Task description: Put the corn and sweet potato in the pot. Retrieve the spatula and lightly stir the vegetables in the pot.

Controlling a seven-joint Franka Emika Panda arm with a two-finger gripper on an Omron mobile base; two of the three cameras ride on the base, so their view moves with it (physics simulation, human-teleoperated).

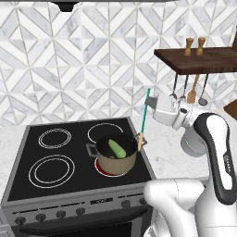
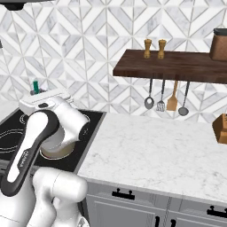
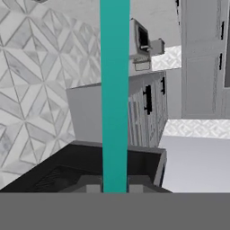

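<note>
Teal spatula (image 3: 114,94) handle runs up the hand view's middle, pinched in the claw (image 1: 152,105). From the left base view it hangs near upright, tan blade at the pot (image 1: 116,159) rim's 3 o'clock. Pot sits on the stove's (image 1: 41,159) front right burner. Corn (image 1: 117,148) lies inside, tilted.

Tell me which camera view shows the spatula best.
The left base view: the spatula shows whole, teal handle upright in the shut gripper, tan blade down at the pot rim. The hand view gives just a stretch of teal handle; the right base view, its teal tip above the arm.
</note>
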